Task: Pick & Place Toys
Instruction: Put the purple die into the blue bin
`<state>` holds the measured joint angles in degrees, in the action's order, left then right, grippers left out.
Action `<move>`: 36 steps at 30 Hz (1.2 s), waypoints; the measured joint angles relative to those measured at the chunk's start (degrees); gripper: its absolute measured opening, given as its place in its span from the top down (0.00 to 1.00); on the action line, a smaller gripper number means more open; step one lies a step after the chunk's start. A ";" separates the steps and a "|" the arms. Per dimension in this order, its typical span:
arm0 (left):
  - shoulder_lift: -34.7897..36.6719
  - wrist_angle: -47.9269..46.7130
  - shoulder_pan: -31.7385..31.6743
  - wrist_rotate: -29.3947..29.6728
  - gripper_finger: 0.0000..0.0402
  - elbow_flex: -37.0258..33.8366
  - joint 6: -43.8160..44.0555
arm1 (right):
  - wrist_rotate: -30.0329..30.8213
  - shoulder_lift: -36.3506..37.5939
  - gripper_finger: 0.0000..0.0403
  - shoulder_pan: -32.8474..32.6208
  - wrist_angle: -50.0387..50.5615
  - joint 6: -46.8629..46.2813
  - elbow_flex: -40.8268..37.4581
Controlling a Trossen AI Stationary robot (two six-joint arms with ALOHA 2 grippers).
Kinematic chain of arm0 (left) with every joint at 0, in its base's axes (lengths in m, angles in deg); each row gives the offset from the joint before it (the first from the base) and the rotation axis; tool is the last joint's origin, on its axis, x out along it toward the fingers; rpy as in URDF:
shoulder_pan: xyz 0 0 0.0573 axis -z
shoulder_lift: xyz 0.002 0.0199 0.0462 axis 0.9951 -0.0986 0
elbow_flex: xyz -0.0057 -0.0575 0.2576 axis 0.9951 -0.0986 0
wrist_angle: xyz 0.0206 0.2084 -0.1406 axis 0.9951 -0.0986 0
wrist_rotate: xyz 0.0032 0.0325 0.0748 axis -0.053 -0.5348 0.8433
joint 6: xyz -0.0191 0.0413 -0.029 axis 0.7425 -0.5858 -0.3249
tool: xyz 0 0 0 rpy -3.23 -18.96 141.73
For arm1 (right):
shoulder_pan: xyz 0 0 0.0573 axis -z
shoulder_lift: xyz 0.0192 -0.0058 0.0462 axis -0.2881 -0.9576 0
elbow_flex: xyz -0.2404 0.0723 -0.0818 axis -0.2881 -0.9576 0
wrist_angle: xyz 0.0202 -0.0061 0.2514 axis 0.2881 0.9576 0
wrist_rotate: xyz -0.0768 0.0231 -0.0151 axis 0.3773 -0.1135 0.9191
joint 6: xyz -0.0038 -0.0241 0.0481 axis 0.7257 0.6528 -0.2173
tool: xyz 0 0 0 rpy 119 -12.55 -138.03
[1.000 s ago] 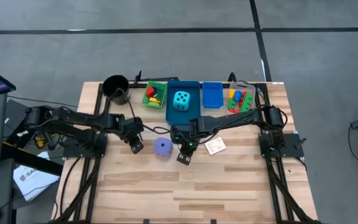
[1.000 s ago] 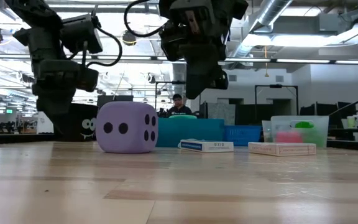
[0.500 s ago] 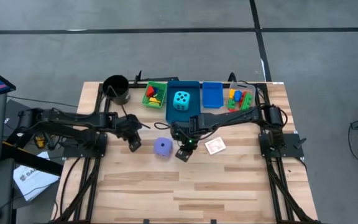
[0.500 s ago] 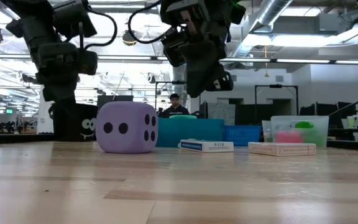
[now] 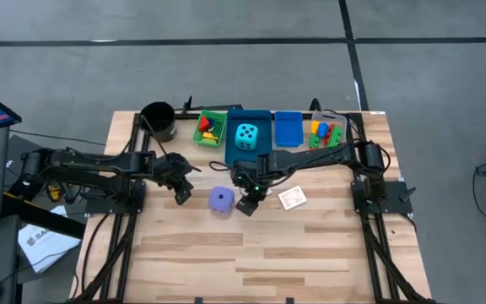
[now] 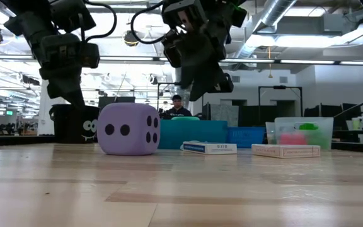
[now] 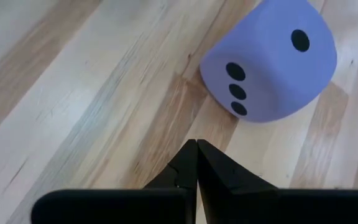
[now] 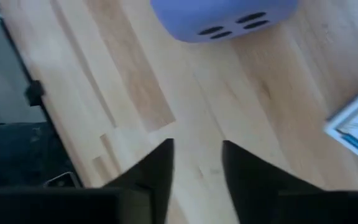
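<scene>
A purple die [image 5: 220, 199] rests on one face on the wooden table, between my two grippers. My left gripper [image 5: 181, 196] hovers shut to the die's left, above the table; its wrist view shows the shut tips [image 7: 196, 147] short of the die [image 7: 269, 65]. My right gripper [image 5: 245, 205] hangs to the die's right, open by a narrow gap [image 8: 197, 152], nothing between its fingers, with the die [image 8: 225, 15] ahead. Playing cards [image 5: 292, 198] lie flat to the right. A cyan dotted die [image 5: 246, 135] sits in the blue bin [image 5: 232, 150].
Along the far edge stand a black cup [image 5: 159, 121], a green bin [image 5: 210, 128] with bricks, a small blue bin [image 5: 288, 129] and a clear bin [image 5: 326, 135] with bricks. Two card boxes [image 6: 209, 148] [image 6: 285, 150] lie right of the die. Bare wood stretches toward the near edge.
My left gripper has risen above the table beside the purple die, staying shut. My right gripper has rolled about its wrist in place and its fingers have parted a little. The die has kept its place.
</scene>
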<state>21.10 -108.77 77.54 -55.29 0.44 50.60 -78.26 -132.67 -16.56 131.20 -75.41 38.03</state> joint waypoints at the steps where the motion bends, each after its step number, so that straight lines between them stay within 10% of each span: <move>1: 0.00 0.12 0.00 -0.01 1.00 0.00 -0.01 | -0.66 0.02 0.66 0.00 -0.48 -0.19 0.01; 15: 0.00 0.59 0.00 -0.04 1.00 0.00 -0.11 | -6.98 0.02 0.10 -1.25 -9.05 -0.46 0.01; 36: -0.02 1.81 0.00 -0.09 1.00 0.00 -0.07 | -6.90 0.02 0.03 0.59 -28.29 -1.53 0.02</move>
<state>21.08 -106.96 77.54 -55.38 0.44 50.54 -85.15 -132.65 -15.97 102.92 -76.94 38.05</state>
